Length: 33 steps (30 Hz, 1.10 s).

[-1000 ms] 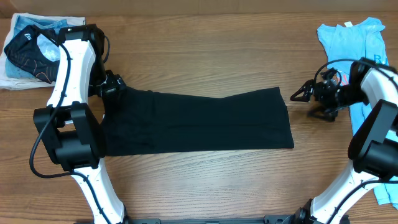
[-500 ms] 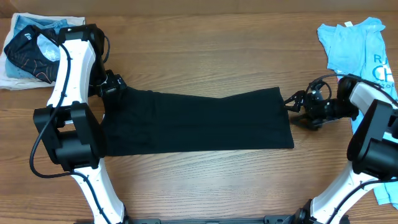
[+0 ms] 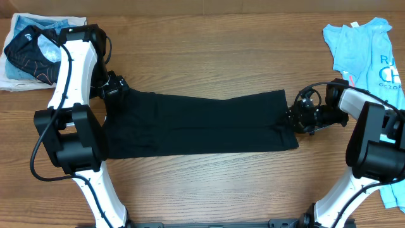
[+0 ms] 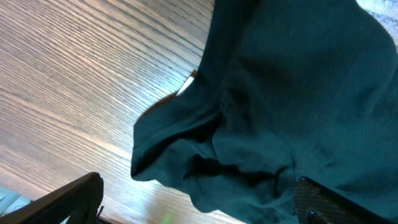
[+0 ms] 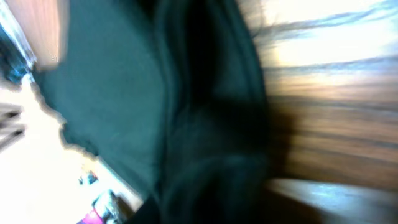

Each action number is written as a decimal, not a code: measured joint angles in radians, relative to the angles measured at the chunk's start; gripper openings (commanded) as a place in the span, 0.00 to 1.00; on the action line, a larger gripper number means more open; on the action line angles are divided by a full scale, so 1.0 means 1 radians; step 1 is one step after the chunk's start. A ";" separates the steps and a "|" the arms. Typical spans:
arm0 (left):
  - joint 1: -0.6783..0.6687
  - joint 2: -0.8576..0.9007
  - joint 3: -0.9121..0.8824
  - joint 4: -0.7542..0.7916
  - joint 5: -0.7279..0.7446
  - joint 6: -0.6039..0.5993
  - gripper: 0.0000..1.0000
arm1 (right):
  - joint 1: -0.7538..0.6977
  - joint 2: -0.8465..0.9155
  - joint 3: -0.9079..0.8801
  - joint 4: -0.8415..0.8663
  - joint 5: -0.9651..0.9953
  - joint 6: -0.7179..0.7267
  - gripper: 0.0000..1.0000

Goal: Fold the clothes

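Across the middle of the surface (image 3: 202, 50) the black shirt (image 3: 196, 123) lies folded into one long band, running left to right and lying flat for most of its length.

From above, the left hand (image 3: 119, 88) sits at the band's far left corner, but there it is only a dark shape against dark cloth. The left wrist camera makes things plainer. Its two fingers (image 4: 68, 199) stand wide apart at the bottom corners of the picture, spread open. A rumpled, folded-over corner of the shirt lies bunched between them on the wood. A pale sliver (image 4: 185, 84) peeks out at the cloth's edge.

The right hand (image 3: 292, 120) is at the shirt's right end, up against the edge, and the cloth there looks slightly puckered from above. The right wrist camera is badly blurred. Dark fabric fills most of it, with streaked wood grain to one side, and no fingers can be made out. Neither view shows whether this hand is closed on the cloth or merely touching it.

Only the top view takes in the rest. A blue tee (image 3: 357, 41) is spread at the far right corner, partly under the right arm. A small black garment (image 3: 25, 50) with thin orange lines is heaped at the far left corner, well apart from the shirt.
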 measured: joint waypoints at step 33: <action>0.000 0.000 -0.123 0.098 0.001 0.000 1.00 | 0.236 -0.101 0.267 -0.251 0.701 0.328 0.04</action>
